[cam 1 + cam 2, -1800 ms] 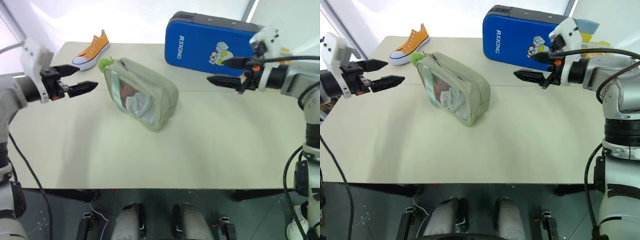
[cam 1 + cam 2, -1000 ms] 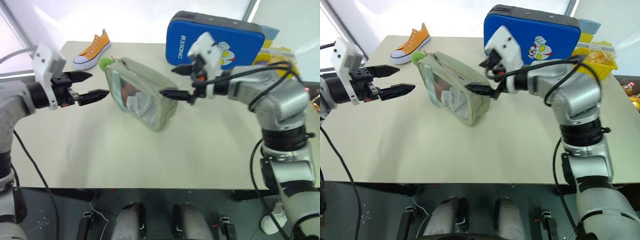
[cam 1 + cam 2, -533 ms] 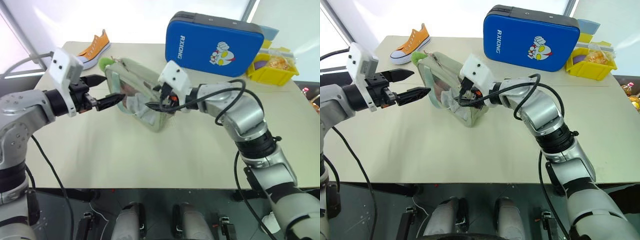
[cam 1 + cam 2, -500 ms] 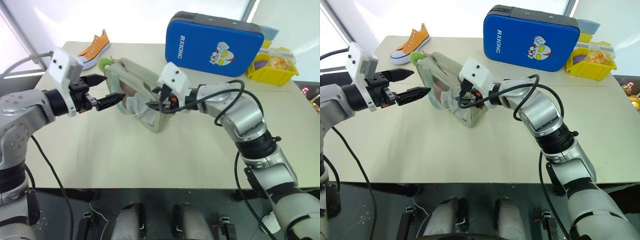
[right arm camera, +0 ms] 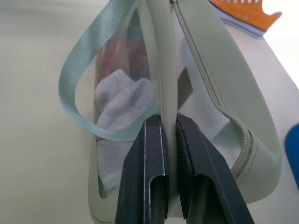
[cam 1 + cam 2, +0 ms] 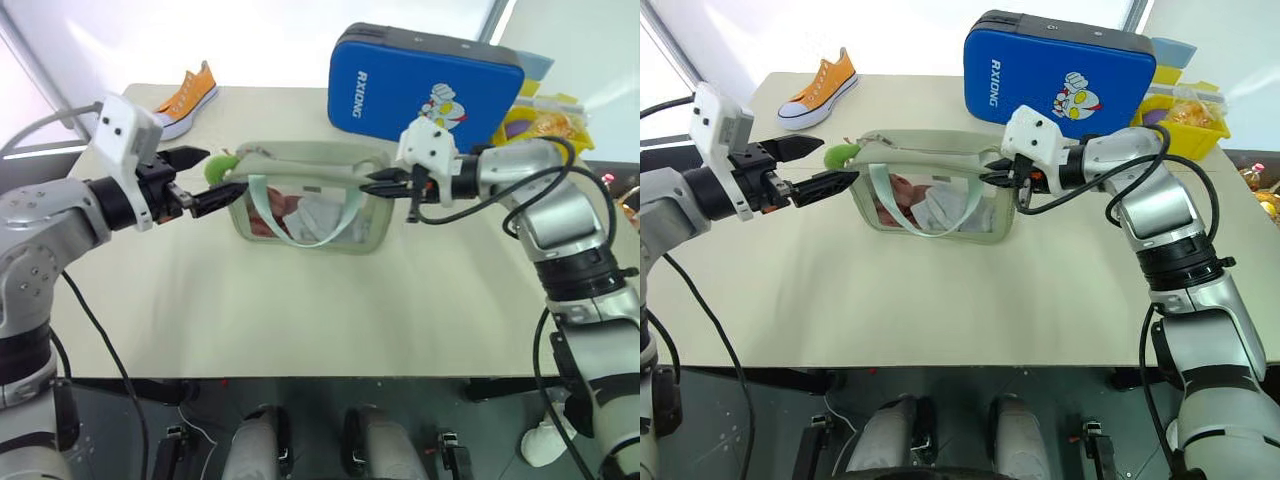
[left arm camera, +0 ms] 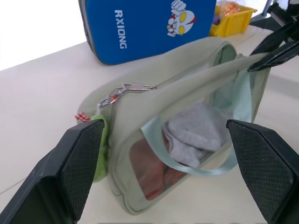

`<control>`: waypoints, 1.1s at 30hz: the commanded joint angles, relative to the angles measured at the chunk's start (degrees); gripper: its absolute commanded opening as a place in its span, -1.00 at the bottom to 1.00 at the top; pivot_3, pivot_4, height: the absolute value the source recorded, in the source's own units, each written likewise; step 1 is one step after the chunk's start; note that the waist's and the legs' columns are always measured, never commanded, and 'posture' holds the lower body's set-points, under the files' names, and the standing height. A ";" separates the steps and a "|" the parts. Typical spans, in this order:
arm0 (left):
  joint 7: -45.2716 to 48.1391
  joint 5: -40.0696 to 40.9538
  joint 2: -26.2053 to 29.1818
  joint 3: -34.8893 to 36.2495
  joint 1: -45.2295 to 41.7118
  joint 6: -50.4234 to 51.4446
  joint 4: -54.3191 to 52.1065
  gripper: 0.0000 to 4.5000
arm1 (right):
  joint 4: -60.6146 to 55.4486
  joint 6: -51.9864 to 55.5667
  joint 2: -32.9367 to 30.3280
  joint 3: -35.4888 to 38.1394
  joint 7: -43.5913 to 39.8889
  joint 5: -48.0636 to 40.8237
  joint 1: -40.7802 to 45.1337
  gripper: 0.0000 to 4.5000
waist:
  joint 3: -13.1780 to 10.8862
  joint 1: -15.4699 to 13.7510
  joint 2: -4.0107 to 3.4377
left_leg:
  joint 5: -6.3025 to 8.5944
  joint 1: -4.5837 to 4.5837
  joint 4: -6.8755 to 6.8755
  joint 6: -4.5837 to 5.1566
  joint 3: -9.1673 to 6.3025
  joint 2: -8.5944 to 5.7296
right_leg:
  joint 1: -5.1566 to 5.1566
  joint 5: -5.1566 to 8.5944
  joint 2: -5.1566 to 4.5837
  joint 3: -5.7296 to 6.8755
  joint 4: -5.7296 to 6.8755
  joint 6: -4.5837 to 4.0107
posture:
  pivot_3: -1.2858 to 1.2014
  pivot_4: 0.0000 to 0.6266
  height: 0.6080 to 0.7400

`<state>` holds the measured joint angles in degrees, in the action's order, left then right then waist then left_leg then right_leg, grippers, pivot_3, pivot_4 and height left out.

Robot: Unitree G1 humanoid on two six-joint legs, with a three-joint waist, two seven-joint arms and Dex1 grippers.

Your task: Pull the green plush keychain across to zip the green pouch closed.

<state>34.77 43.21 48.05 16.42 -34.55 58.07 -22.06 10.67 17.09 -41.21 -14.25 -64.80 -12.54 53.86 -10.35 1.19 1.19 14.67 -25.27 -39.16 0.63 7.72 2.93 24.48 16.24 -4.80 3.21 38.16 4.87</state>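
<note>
You had the green pouch (image 6: 308, 205) standing on the tabletop (image 6: 300, 310) about mid-width, its windowed side facing you, with folded cloth (image 7: 198, 130) inside it. The green plush keychain (image 6: 221, 168) hung at the pouch's left end, just beside the left claw (image 6: 207, 180). The right claw (image 6: 378, 185) sat at the pouch's right end, pinching its upper edge. Behind the pouch and to its right stood the blue case (image 6: 425, 83), with a bin (image 6: 545, 115) further right at the tabletop's edge. The sneaker (image 6: 185, 95) lay at the far left corner, behind the left claw.
</note>
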 commanded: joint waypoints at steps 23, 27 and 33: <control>-1.15 0.56 0.56 0.41 -0.30 -0.60 -0.82 1.00 | -7.20 6.76 1.88 1.91 1.89 3.68 -2.01 0.35 | 0.04 -0.45 0.06 | -0.02 -0.02 -0.02 -0.03 -0.03 -0.04 | -0.02 0.00 -0.04 0.00 0.02 -0.01 | 0.03 -0.52 1.00; -0.97 0.10 0.90 0.36 0.29 -1.06 -0.10 1.00 | -8.19 7.47 2.31 2.26 1.86 3.32 -2.35 0.11 | 0.04 -0.41 0.06 | -0.02 -0.01 -0.02 -0.03 -0.03 -0.02 | -0.02 0.00 -0.02 0.00 0.02 -0.01 | 0.03 -0.52 1.00; -0.82 -2.96 0.20 0.12 1.92 -4.04 4.85 1.00 | -9.19 7.55 2.77 2.13 1.40 2.79 -2.64 -0.98 | 0.04 -0.40 0.06 | -0.02 0.00 -0.02 -0.03 -0.02 -0.02 | -0.03 0.00 -0.01 0.00 0.03 -0.01 | 0.03 -0.52 1.00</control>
<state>33.77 41.34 48.17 15.94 -32.78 55.83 -17.81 3.76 24.87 -38.56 -13.36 -63.29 -9.23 50.87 -10.31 0.79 1.25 14.65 -25.27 -39.17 0.59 7.69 2.92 24.46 16.24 -4.81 3.21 38.19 4.87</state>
